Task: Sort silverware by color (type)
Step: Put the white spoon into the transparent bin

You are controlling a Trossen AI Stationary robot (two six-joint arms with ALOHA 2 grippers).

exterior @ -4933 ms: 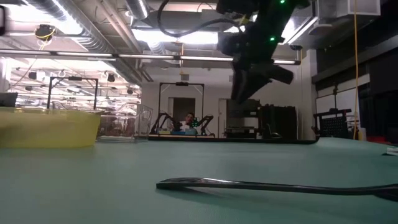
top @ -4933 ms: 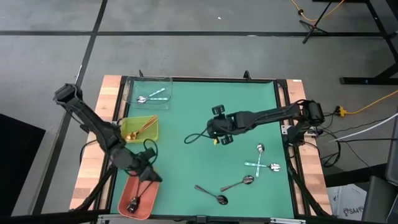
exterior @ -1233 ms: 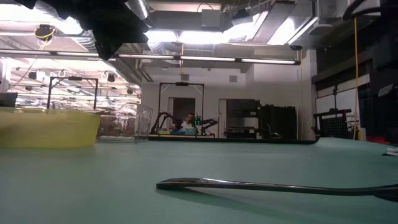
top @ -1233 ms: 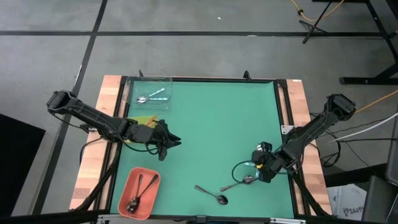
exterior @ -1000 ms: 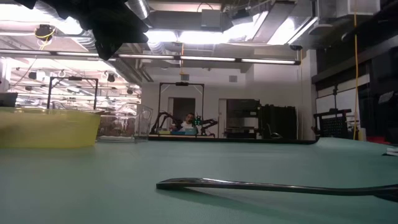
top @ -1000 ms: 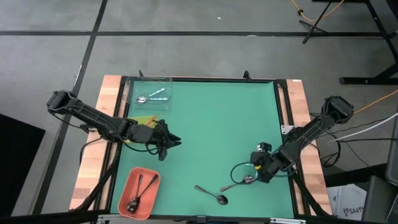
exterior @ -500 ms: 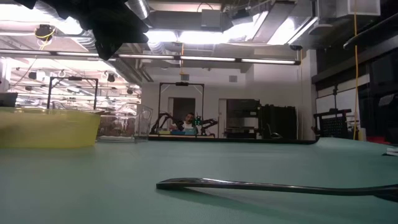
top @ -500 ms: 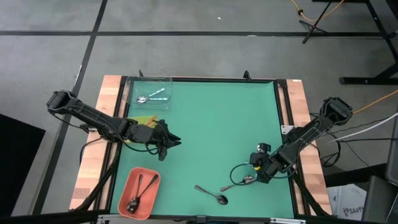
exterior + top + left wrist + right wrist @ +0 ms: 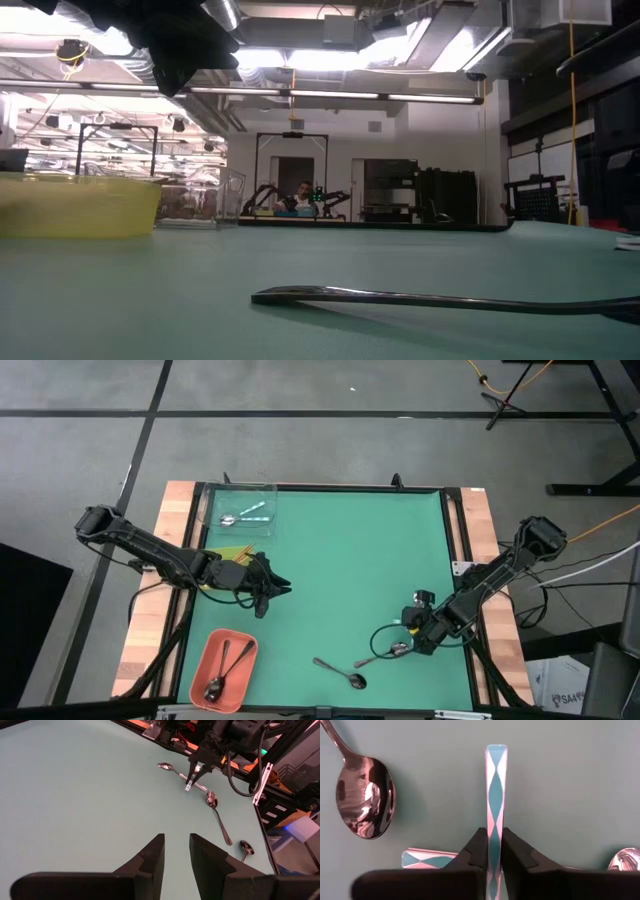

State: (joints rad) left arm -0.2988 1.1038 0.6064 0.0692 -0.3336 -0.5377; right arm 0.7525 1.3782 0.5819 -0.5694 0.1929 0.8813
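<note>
My right gripper (image 9: 413,631) is low over the mat near the table's right near corner and shut on a silver spoon with a teal diamond-patterned handle (image 9: 495,785). A second patterned handle (image 9: 427,858) lies crossed beneath it. A dark spoon's bowl (image 9: 364,795) lies right beside them. Another dark spoon (image 9: 340,672) rests flat on the mat nearer the near edge. My left gripper (image 9: 272,586) hovers open beside the yellow-green tray (image 9: 213,557), holding nothing. Silver spoons (image 9: 247,514) lie in the clear tray, and dark ones (image 9: 224,666) in the salmon tray. My right gripper pinches the silver spoon's patterned handle (image 9: 495,822) between its two fingers, coming from above and pointing down. The handle runs straight out from between the fingertips, level and close over the mat. Whether it is lifted clear I cannot tell.
The clear tray (image 9: 262,491) stands at the far left corner and the salmon tray (image 9: 203,660) at the near left. The dark spoon's long handle (image 9: 430,297) lies across the low view's foreground. Bare green mat (image 9: 350,550) spans the middle. A cable loops beside my right gripper.
My right gripper has moved toward the table's right near corner, coming down low over the crossed silver spoons.
</note>
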